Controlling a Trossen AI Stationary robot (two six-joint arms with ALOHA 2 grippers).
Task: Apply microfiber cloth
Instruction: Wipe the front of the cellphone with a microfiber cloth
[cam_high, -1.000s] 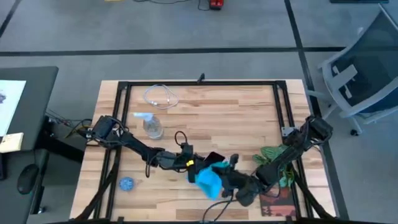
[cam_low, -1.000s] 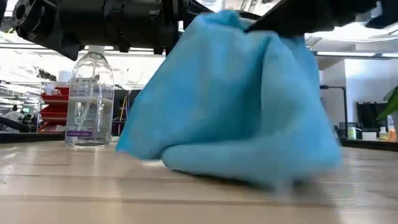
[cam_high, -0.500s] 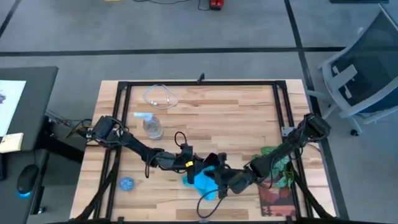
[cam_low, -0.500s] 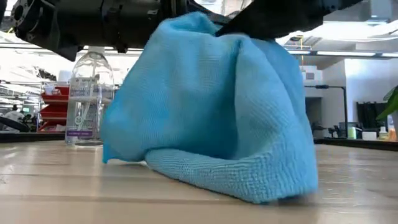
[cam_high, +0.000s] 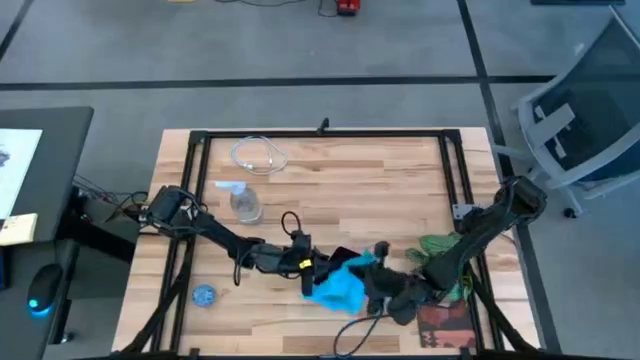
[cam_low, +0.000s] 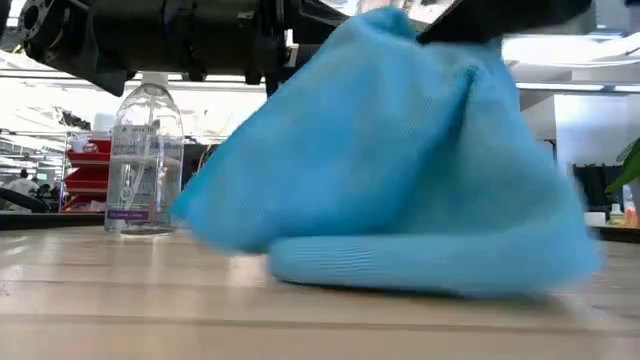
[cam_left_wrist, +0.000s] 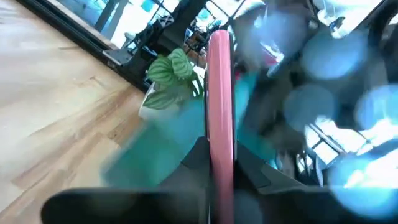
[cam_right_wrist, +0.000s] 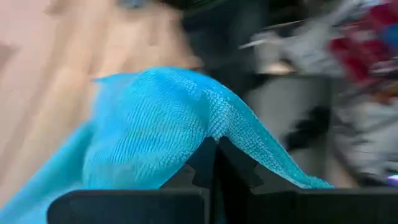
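Currently, your right gripper (cam_high: 368, 284) pinches the bright sky-blue microfiber cloth (cam_high: 338, 284) at the table's near centre; the left gripper (cam_high: 318, 266) clamps a pink-edged black phone (cam_left_wrist: 219, 106). Next, wipe across it.

No text, brand, number or sign can be read anywhere. The clear plastic spray bottle (cam_low: 146, 160) carries a small purple-and-white label (cam_low: 128, 213) low on its front, but its print is too small to make out in the low view.
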